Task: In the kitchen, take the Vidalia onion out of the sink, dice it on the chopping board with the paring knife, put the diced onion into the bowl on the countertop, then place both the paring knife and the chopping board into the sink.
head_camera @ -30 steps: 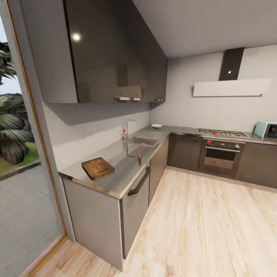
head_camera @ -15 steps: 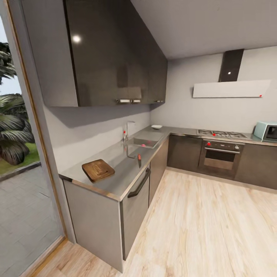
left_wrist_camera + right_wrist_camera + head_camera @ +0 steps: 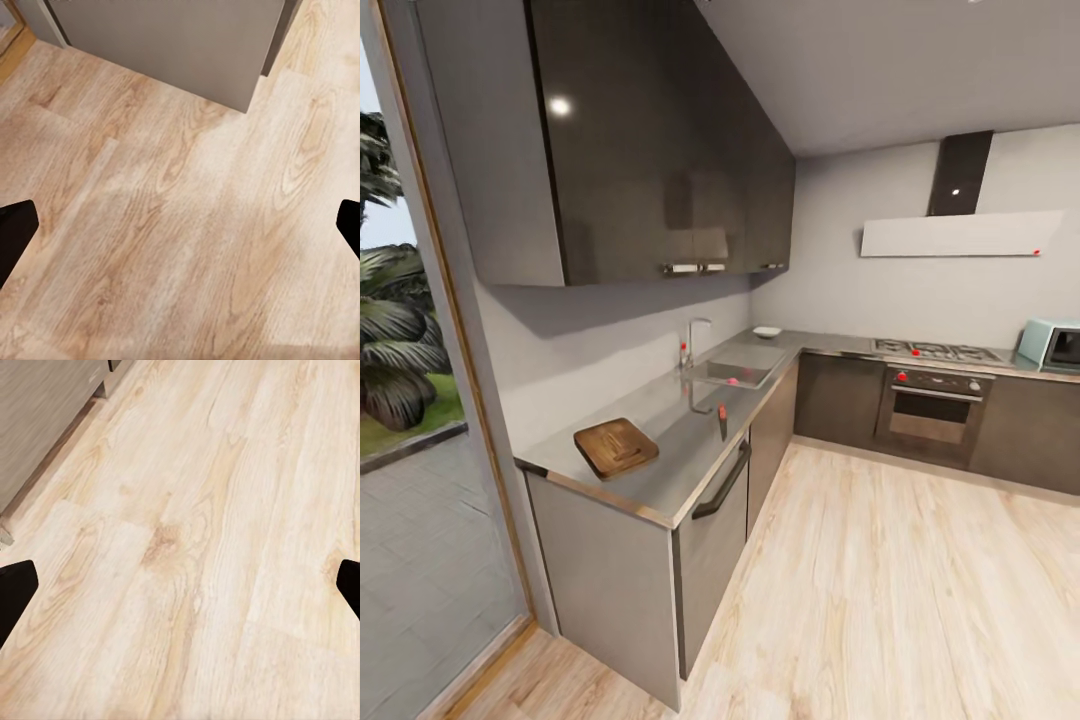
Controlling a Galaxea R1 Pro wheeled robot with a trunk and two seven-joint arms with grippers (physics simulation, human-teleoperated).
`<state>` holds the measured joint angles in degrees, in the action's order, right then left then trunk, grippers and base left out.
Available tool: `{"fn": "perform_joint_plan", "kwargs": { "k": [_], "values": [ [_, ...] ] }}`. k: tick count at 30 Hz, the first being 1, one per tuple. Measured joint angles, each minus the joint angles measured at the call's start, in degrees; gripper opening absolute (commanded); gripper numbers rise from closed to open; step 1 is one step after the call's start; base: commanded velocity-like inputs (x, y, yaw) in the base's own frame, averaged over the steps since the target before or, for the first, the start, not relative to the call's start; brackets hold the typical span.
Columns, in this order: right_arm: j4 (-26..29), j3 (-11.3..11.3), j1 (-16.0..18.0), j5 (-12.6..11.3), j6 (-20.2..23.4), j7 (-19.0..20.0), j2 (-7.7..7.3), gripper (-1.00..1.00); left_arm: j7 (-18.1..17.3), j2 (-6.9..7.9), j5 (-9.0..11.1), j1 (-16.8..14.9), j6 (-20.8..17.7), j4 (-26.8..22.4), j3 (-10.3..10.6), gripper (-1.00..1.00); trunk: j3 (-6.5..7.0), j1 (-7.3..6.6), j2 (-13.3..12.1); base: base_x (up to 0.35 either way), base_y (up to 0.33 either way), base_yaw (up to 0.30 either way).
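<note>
Pinkish-red round Vidalia onion [image 3: 732, 380] in steel sink [image 3: 712, 373]: likely light, firm, slick-skinned. Best gripped across its widest part. Left fingers [image 3: 15, 234] and right fingers [image 3: 15, 591] spread, holding nothing.

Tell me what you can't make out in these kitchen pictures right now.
- Vidalia onion: head view, a tiny red speck in the sink; shape unreadable.
- Paring knife: head view, too small to see the blade edge.
- Bowl: head view, contents too far off.
- Both wrist views: fingertips cut off by edges.
</note>
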<state>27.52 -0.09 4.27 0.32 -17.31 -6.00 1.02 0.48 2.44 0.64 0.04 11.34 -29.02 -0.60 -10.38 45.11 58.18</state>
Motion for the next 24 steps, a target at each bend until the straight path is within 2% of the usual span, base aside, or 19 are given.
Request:
{"fn": "perform_joint_plan", "kwargs": {
  "k": [24],
  "values": [
    [-0.1,0.0,0.0,0.0,0.0,-0.1,0.01,1.00,0.1,-0.14,0.0,0.0,0.0,0.0,0.1,1.00,4.32,-5.27,-9.6,0.000,0.000,0.000]
  ]
}}
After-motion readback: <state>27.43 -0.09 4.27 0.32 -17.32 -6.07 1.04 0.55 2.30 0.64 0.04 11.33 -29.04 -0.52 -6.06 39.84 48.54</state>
